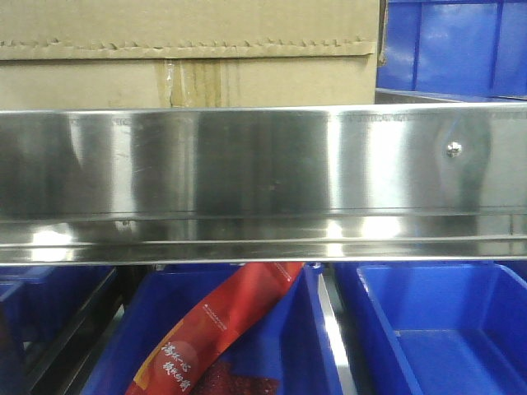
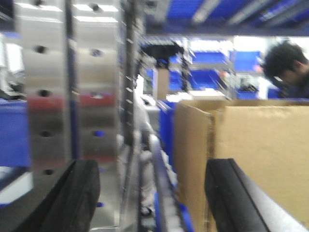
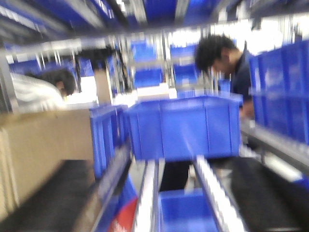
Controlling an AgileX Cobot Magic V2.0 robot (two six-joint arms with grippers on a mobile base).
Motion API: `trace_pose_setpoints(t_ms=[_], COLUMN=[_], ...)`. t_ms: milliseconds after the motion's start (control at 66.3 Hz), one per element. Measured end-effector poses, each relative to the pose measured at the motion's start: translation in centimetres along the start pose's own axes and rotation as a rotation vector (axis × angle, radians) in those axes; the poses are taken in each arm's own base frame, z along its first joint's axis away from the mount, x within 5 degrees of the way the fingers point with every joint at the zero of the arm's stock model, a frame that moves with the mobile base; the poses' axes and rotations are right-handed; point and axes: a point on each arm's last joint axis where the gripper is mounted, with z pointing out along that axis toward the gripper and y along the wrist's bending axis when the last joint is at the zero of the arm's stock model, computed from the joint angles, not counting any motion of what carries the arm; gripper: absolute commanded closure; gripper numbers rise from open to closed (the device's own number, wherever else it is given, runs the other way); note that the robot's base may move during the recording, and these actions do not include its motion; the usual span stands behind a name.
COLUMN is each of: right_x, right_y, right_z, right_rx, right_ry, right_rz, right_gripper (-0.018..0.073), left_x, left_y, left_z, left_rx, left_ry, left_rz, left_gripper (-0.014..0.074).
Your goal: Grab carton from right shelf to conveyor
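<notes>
From the front we see the carton [image 1: 99, 78] at the top left, sitting on the right shelf [image 1: 247, 164] behind its broad steel rail. The jagged flap edge runs across its face and the stained taped seam stands just left of centre. A small screw [image 1: 453, 149] shows near the rail's right end, and a blue bin [image 1: 453, 45] stands just beside the carton at the top right. Below the rail lie more blue bins, the middle one [image 1: 165, 329] holding a red packet [image 1: 226, 317]. In the left wrist view, which is blurred, the left gripper [image 2: 154, 166] has its black fingers [image 2: 77, 193] spread wide with nothing clamped. The carton [image 2: 260, 154] fills the right of the picture, its corner just past the nearer finger. A perforated steel upright [image 2: 53, 96] stands at the left, and a person [image 2: 289, 67] shows beyond the carton. The right wrist view is blurrier. The right gripper [image 3: 159, 166] shows dark fingers [image 3: 260, 193] set well apart, holding nothing. The carton [image 3: 43, 145] lies at the left edge, a blue bin [image 3: 186, 125] sits straight ahead, and two people [image 3: 227, 58] stand behind.
</notes>
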Motion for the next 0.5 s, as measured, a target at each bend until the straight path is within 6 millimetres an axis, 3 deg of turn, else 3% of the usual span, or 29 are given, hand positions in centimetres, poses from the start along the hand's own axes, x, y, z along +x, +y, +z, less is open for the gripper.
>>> trace_pose_setpoints(t_ms=[90, 241, 498], right_x=[-0.9, -4.1, -10.1], right_y=[0.2, 1.6, 6.1], right_z=[1.1, 3.5, 9.3], right_rx=[-0.017, -0.108, -0.316], right_ry=[0.031, 0.076, 0.292], right_rz=[0.003, 0.001, -0.022], right_gripper=[0.0025, 0.0032, 0.0032], left_x=[-1.1, -3.9, -9.6], left_y=[-0.3, -1.0, -2.7], left_z=[1.3, 4.6, 11.9], left_rx=[0.04, 0.109, 0.171], left_ry=[0.03, 0.118, 0.34], left_rz=[-0.005, -0.008, 0.006], left_gripper=[0.0213, 0.0213, 0.0213])
